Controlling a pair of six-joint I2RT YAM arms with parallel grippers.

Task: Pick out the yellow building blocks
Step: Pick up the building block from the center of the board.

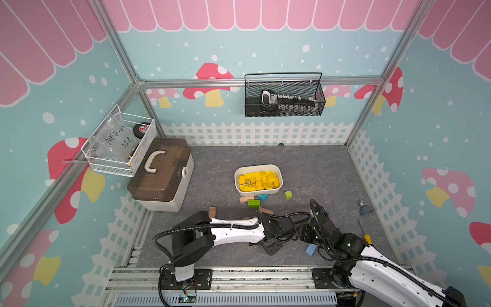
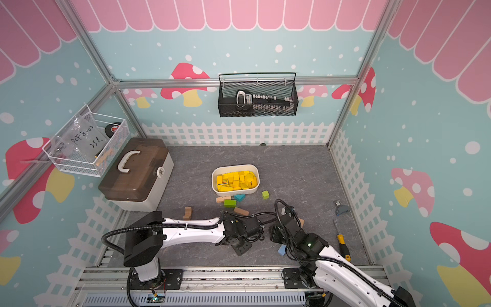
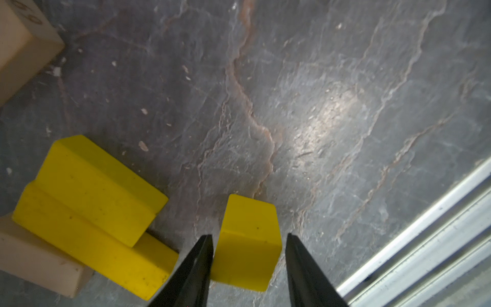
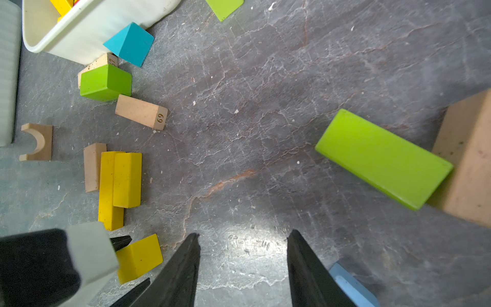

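Heaped in the white oval plastic tub (image 1: pixel 255 166) near the table's middle: most of the bright yellow wooden building blocks (image 1: pixel 259 180). Left out on the grey stone-patterned table (image 3: pixel 345 93): one small yellow block (image 3: pixel 247 247), bracketed by the left pincer (image 3: pixel 249 236), fingers apart, one touching a side, a sliver of table showing at the other. Just beside it, two longer yellow bars (image 3: pixel 87 202), side by side, against a tan plain-wood block (image 3: pixel 34 255). Nearby, right pincer (image 4: pixel 243 234) with fingers apart over bare table, nothing between. Beyond, in the right wrist view: lime green flat block (image 4: pixel 382 159), tan brick marked 69 (image 4: pixel 140 111), chunky green block (image 4: pixel 106 82), teal triangular block (image 4: pixel 130 43) just beside the tub.
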